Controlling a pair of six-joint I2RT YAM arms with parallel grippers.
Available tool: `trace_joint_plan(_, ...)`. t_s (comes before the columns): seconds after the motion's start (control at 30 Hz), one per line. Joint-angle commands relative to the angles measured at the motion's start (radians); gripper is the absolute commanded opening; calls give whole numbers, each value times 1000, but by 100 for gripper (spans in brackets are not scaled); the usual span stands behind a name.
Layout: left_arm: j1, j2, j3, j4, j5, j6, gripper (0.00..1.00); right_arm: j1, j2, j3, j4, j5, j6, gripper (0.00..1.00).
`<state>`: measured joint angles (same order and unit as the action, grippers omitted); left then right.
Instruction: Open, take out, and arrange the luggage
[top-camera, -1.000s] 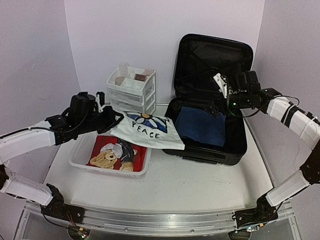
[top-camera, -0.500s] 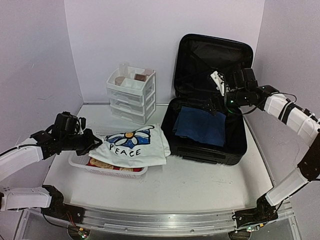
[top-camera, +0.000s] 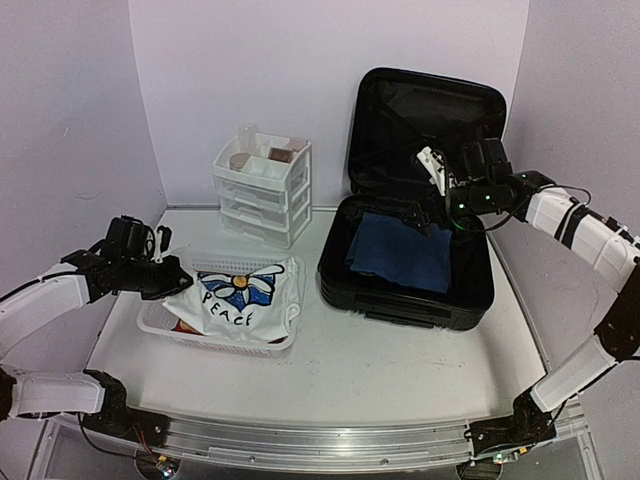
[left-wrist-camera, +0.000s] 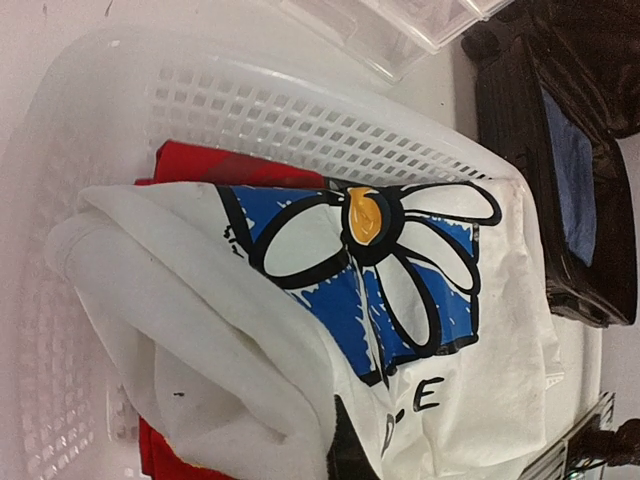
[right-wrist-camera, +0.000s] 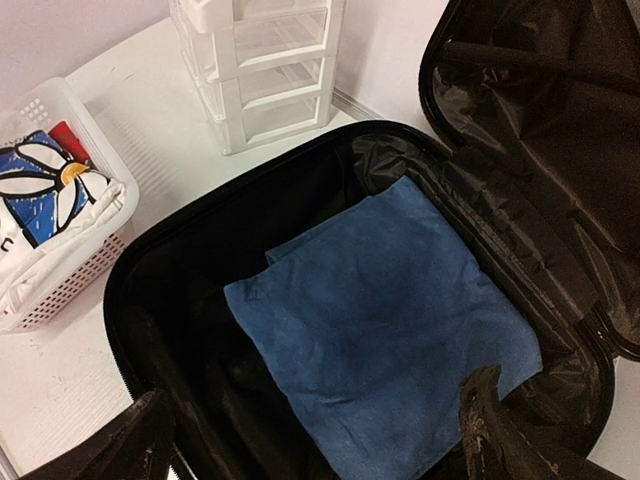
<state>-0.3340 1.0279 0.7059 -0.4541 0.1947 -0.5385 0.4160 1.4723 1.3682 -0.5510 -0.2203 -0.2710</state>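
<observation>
- The luggage (top-camera: 400, 300) lies open at the right of centre in the top view, on the white table (top-camera: 400, 370). Its lid stands upright against the back wall and its lower shell lies flat.
- A folded blue cloth (top-camera: 400, 252) lies in the lower shell on the black lining. In the right wrist view it fills the middle of the frame (right-wrist-camera: 380, 320).
- The right gripper (top-camera: 425, 215) hangs over the far part of the lower shell, in front of the lid. The right wrist view shows its two fingers (right-wrist-camera: 150, 435) at the bottom corners, spread wide, with nothing between them. They are above the cloth, not touching it.
- The left gripper (top-camera: 178, 275) is at the left of the top view, over the left end of the white mesh basket (top-camera: 160, 322).
- In the left wrist view a dark fingertip shows at bottom centre, and the gripper looks pinched onto a bunched fold of the white T-shirt (left-wrist-camera: 250, 330).
- The white T-shirt (top-camera: 245, 295) carries a blue-and-white daisy and the word PEACE. It lies draped in the basket, with its right edge hanging over the rim.
- A red garment (left-wrist-camera: 200, 165) lies beneath the shirt in the basket and shows at its edges.
- A small white drawer unit (top-camera: 262, 185) stands at the back, between the basket and the luggage and apart from both.
</observation>
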Motion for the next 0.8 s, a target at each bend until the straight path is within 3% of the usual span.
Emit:
trace_joint_plan(0.0, 6, 0, 90, 52, -45, 212, 0, 6, 1, 44, 11, 7, -14, 98)
trace_joint_plan(0.2, 7, 54, 151, -10, -110, 350, 0, 7, 16, 54, 8, 0, -17, 98)
trace_joint_plan(0.43, 13, 141, 167, -87, -241, 277, 1, 9, 16, 56, 8, -2, -20, 98)
trace_joint_plan(0.53, 13, 146, 194, -188, -340, 219, 36, 11, 16, 48, 8, 1, -26, 98)
trace_joint_plan(0.67, 11, 136, 284, -408, -568, 115, 59, 12, 16, 33, 5, 22, -41, 98)
trace_joint_plan(0.77, 12, 96, 334, -467, -539, 98, 64, 11, 18, 16, -5, 41, -54, 98)
